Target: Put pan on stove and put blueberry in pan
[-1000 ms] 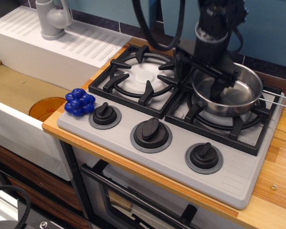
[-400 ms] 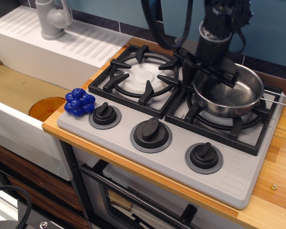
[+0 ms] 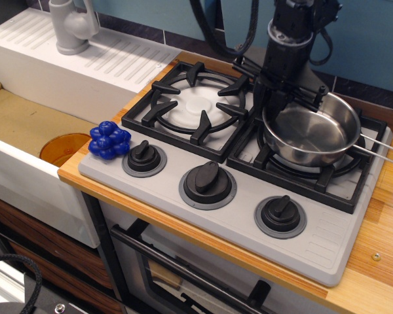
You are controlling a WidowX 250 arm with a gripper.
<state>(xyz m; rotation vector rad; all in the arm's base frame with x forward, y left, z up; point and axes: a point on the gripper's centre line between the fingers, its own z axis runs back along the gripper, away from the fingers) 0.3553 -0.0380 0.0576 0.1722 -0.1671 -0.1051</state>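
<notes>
Meanwhile pan [image 3: 312, 134] on stove [image 3: 249, 196] right grate; tool [image 3: 280, 98] at rim, grip unclear; blueberry [image 3: 109, 140] beside left knob [image 3: 144, 157].

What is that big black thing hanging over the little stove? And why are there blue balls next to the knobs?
The black thing is a robot arm. Its gripper, which works like a hand, is at the back-left edge of the shiny pan. I cannot tell whether it is pinching the rim or has let go.

There is one picture, taken from above and in front, looking down at a toy kitchen.

The pan sits on the right burner of the grey stove, which has three black knobs.

The blue balls are a toy blueberry, resting at the stove's left corner. Nobody is holding it, and the pan is empty.

On the left is a white sink with an orange disc inside and a tap behind.
</notes>
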